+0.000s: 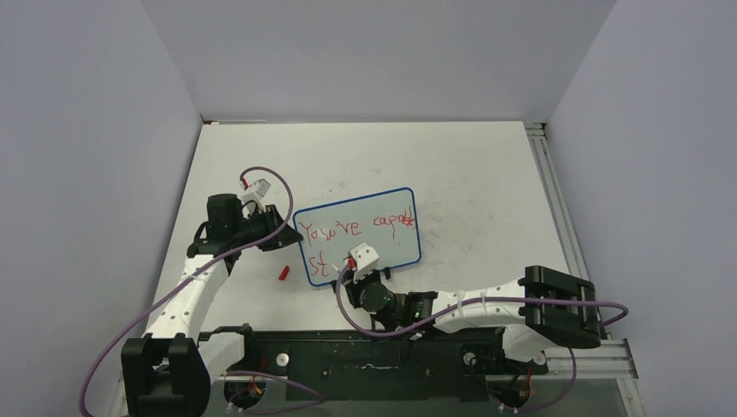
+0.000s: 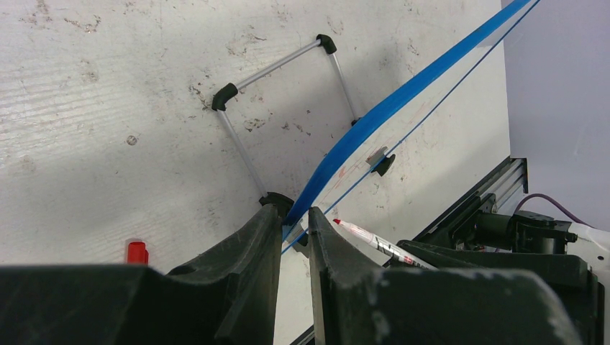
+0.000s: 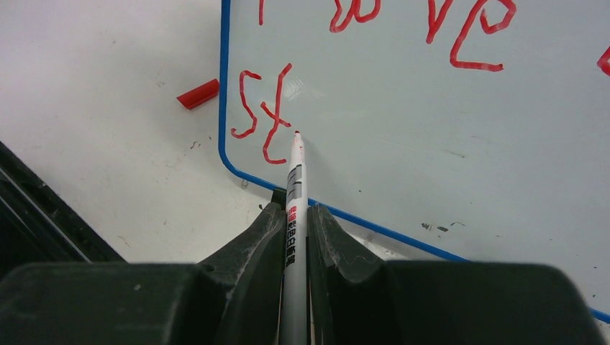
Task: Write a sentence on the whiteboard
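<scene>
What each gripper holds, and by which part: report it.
The right gripper holds the marker by its barrel, behind the tip. The left gripper clamps the whiteboard by its blue frame edge.

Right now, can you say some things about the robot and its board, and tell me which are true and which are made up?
1. The right gripper holds a marker. True.
2. The sentence on the whiteboard is blue. False: the letters are red; only the frame is blue.
3. The left gripper pinches the whiteboard's edge. True.
4. The red cap lies on the whiteboard. False: it lies on the table, beside the board.
5. The second line is a whole word. False: it shows only "St".
</scene>
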